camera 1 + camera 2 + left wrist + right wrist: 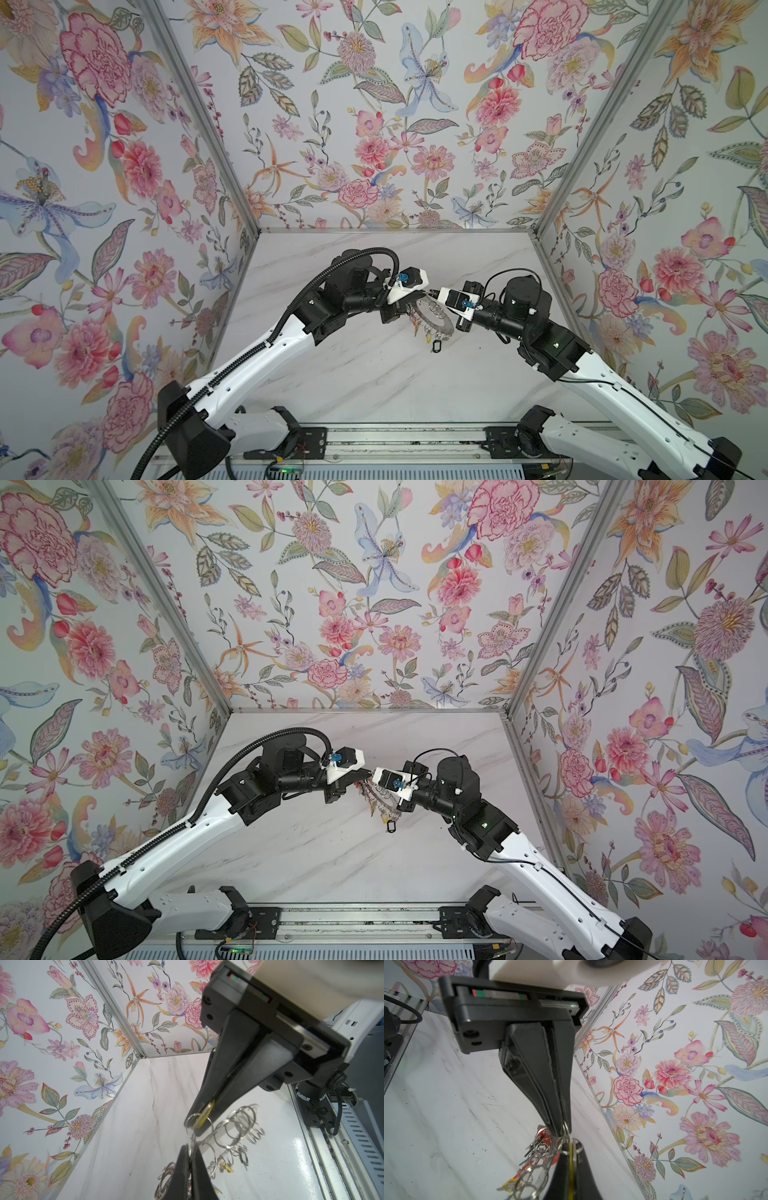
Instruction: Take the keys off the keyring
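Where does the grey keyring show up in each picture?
Both top views: keyring mid-table, beside left end effector and right end effector.
Left wrist: only its wire loops, near the pinched yellow tag.
Right wrist: its loops, with keys.
Shared landmark: the end effectors' meeting tips.

You're in a lab robot cell: floral panels in aluminium framing box a marble-look tabletop, with arms mounted on a rail.
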You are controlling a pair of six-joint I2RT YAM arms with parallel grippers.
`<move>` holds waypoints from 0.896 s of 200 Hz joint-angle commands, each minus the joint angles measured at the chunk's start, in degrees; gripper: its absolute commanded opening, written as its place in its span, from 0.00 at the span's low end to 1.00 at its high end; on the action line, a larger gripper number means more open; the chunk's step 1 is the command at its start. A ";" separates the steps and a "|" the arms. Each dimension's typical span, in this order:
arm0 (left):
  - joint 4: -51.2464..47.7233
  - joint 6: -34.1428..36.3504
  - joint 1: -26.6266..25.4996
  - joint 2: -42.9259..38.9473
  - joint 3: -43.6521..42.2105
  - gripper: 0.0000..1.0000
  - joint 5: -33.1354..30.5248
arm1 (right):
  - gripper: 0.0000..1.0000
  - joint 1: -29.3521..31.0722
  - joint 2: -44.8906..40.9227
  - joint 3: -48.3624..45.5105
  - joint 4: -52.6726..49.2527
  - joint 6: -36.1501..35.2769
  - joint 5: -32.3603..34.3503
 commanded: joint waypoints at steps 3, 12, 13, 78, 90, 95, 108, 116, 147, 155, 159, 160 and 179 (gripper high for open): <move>-2.48 0.29 0.42 -0.35 1.29 0.00 -3.36 | 0.00 -0.36 -2.78 1.27 3.18 0.50 0.63; -2.20 0.10 0.42 -0.52 1.16 0.00 -3.71 | 0.00 -0.47 -2.87 1.05 2.94 0.43 1.33; -2.16 0.09 0.42 -0.55 1.20 0.00 -3.77 | 0.00 -0.45 -2.87 1.06 2.92 0.40 1.43; -1.02 0.32 0.51 -1.61 2.51 0.00 -3.92 | 0.00 -0.53 -3.18 -1.28 0.26 0.60 7.29; -0.66 0.25 0.51 -1.80 2.86 0.00 -3.84 | 0.00 -0.52 -2.97 -1.44 -0.47 0.69 7.79; -0.63 0.33 0.51 -1.88 2.95 0.00 -3.78 | 0.00 -0.52 -2.88 -1.56 -0.75 0.70 8.02; 0.03 0.13 0.51 -2.09 2.92 0.00 -3.61 | 0.00 -0.30 -2.97 -1.75 -0.97 0.79 8.21; 0.45 -0.05 0.50 -2.13 2.89 0.00 -3.65 | 0.00 -0.11 -3.10 -1.83 -0.87 0.82 7.77; 1.91 -0.90 0.52 -2.02 2.86 0.00 -6.58 | 0.00 1.71 -3.17 -1.33 -1.40 -0.05 8.07; 2.81 -1.57 0.53 -2.15 2.56 0.00 -7.51 | 0.00 2.21 -3.22 -1.37 -1.59 -0.29 8.20; 3.15 -1.81 0.51 -2.23 2.44 0.00 -8.13 | 0.00 2.48 -3.31 -1.33 -1.61 -0.48 8.34; 3.24 -1.87 0.51 -2.24 2.36 0.00 -8.27 | 0.00 2.56 -3.35 -1.31 -1.64 -0.54 8.45; 5.02 -3.48 0.51 -2.50 2.00 0.00 -11.38 | 0.00 4.58 -4.12 -2.29 -0.60 -1.60 10.87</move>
